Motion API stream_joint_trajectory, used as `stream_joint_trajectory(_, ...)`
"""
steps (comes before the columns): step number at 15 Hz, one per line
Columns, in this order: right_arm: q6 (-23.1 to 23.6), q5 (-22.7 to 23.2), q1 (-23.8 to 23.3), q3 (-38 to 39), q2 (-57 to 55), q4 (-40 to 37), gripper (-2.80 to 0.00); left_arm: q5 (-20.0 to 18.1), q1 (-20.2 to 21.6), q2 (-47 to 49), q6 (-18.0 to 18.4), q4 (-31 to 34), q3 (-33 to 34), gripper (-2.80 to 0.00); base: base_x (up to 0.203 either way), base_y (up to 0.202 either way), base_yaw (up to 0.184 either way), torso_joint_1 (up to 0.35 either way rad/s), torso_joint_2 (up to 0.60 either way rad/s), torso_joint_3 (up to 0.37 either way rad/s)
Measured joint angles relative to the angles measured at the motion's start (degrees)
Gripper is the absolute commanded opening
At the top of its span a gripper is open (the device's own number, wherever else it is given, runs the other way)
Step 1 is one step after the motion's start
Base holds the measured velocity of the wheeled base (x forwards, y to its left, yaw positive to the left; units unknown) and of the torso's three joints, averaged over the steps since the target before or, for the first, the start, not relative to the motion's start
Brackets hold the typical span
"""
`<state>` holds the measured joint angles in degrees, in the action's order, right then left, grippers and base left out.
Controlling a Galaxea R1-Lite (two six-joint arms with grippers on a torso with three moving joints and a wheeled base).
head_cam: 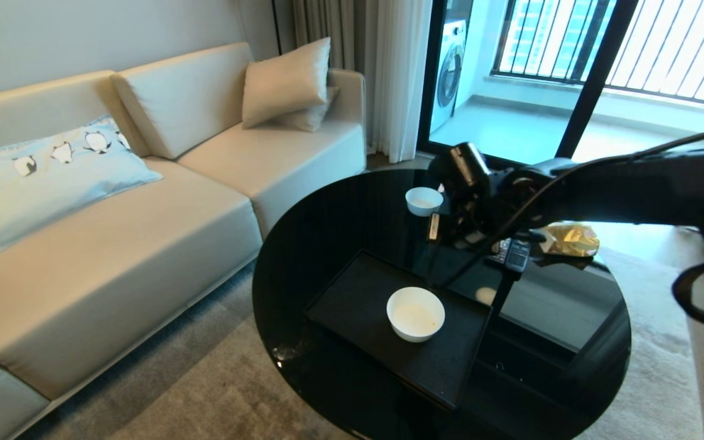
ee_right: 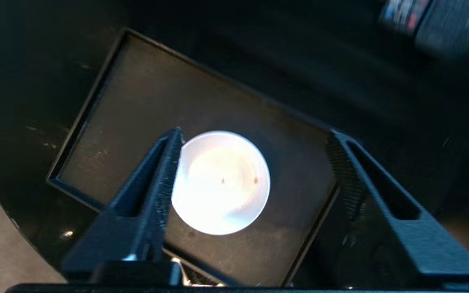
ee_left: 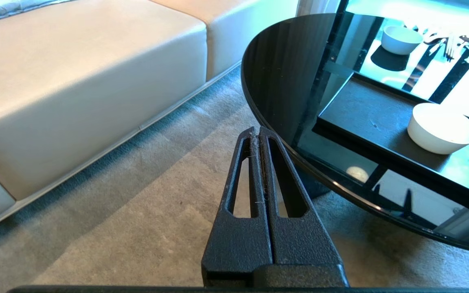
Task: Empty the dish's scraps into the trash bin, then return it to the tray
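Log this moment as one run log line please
dish: on tray, nearly empty | right gripper: open, above dish, holding nothing | left gripper: shut, parked beside table | trash bin: not in view

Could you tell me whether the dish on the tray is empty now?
Nearly empty: the dish on the tray shows only two tiny specks.

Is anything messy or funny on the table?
Nothing is spilled or tipped. The dish sits upright on the tray, with only a couple of tiny orange specks left inside. The right hand hangs open above it. The tray lies at a slant on the round table.
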<state>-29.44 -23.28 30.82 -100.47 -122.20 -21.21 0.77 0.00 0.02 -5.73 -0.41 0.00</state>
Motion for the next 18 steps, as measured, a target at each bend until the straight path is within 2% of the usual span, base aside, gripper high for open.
stream_joint_trajectory(3,18.2,0.1,-0.4,7.0,5.7,13.8,-2.80,0.0,0.0,0.0,0.0,0.0,0.0,-2.80,0.000,0.000,0.000,0.000,0.00,0.000)
stream_joint_trajectory(6,35.1,1.2,-1.2,14.7,8.9,36.1,-2.80,0.0,0.0,0.0,0.0,0.0,0.0,-2.80,0.000,0.000,0.000,0.000,0.00,0.000)
stream_joint_trajectory(9,46.6,5.9,-2.8,28.6,11.7,59.9,-2.80,0.0,0.0,0.0,0.0,0.0,0.0,-2.80,0.000,0.000,0.000,0.000,0.00,0.000)
stream_joint_trajectory(12,50.6,8.8,-7.9,45.5,17.0,77.6,-2.80,0.0,0.0,0.0,0.0,0.0,0.0,-2.80,0.000,0.000,0.000,0.000,0.00,0.000)
stream_joint_trajectory(16,51.7,11.9,-25.0,60.6,26.0,89.0,-2.80,0.0,0.0,0.0,0.0,0.0,0.0,-2.80,0.000,0.000,0.000,0.000,0.00,0.000)
stream_joint_trajectory(18,51.3,13.0,-31.8,69.5,31.0,95.1,-2.80,0.0,0.0,0.0,0.0,0.0,0.0,-2.80,0.000,0.000,0.000,0.000,0.00,0.000)
